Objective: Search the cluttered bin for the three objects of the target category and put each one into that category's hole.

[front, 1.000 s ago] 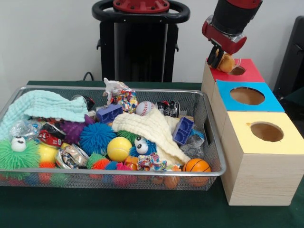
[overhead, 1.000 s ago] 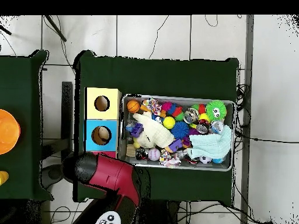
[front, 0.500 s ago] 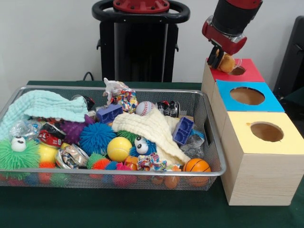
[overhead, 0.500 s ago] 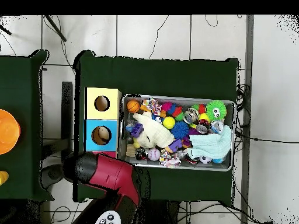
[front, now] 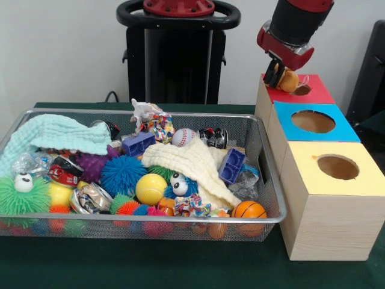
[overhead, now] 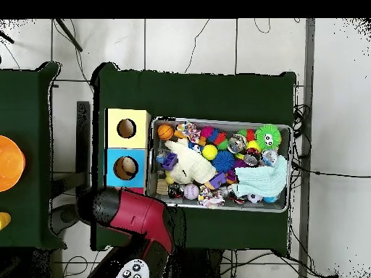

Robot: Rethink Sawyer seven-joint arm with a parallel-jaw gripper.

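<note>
Red robot gripper [front: 283, 76] squeezing a small orange plush toy [front: 289, 79], held just above the hole [front: 301, 90] in the red box top, the bin [front: 180, 219] full of toys beside the boxes

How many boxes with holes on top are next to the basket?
3, in a row beside the basket: the yellow-topped box nearest the camera, the blue-topped box in the middle, and the red-topped box farthest back, under the gripper.
</note>
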